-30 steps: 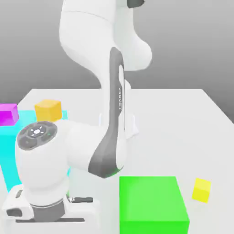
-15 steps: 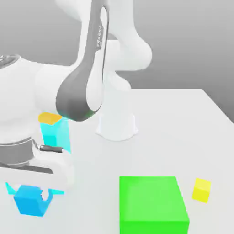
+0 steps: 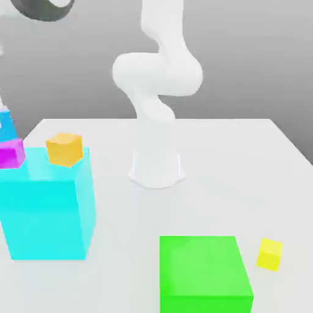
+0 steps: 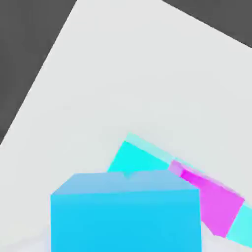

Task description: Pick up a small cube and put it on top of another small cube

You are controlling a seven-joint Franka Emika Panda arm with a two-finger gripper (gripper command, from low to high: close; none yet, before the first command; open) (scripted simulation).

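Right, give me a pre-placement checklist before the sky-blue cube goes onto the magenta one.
1. Sky-blue cube in the grip: ok, it sits close under the hand camera, and is lifted at the exterior view's left edge.
2. Magenta cube top free: ok, nothing rests on it.
3. Magenta cube's support: ok, it stands on the big cyan block.
4. Orange cube apart from the magenta cube: ok, a gap shows between them.
5. Carried cube centred over the magenta cube: not ok, it appears offset in the hand view.
6. Carried cube square to the target: not ok, it appears turned against it in the hand view.
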